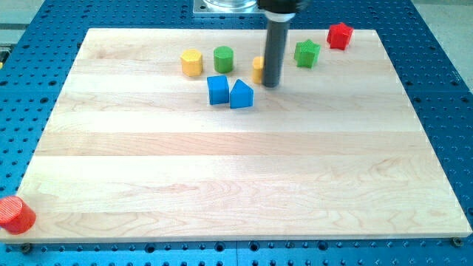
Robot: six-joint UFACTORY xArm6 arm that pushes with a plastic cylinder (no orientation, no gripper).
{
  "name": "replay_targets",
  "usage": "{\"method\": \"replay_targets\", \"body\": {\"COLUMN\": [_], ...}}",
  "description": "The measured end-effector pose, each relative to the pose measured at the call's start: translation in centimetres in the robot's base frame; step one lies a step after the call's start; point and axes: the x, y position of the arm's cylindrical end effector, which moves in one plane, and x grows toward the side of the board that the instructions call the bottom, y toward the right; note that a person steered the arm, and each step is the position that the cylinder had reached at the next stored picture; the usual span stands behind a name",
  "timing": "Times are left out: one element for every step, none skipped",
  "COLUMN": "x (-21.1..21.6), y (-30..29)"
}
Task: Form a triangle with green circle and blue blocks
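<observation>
The green circle (224, 58) stands near the view's top, left of centre. Just below it sit two blue blocks side by side and touching or nearly so: a blue cube (217, 89) on the left and a blue wedge-like block (241, 94) on the right. My tip (271, 83) is to the right of the blue pair and lower right of the green circle, touching none of them. The rod hides most of a yellow block (258, 69) behind it.
A yellow hexagon-like block (191, 63) sits left of the green circle. A green star-like block (307, 53) and a red block (340, 35) lie at the top right. A red cylinder (15, 215) sits on the wooden board (244, 177) at the bottom left.
</observation>
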Motion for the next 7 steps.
{"method": "replay_targets", "body": {"x": [-0.9, 2.9, 6.1, 3.8, 0.1, 0.8, 5.4], "y": [-7.3, -12.9, -9.6, -12.5, -9.1, -2.2, -6.3]}}
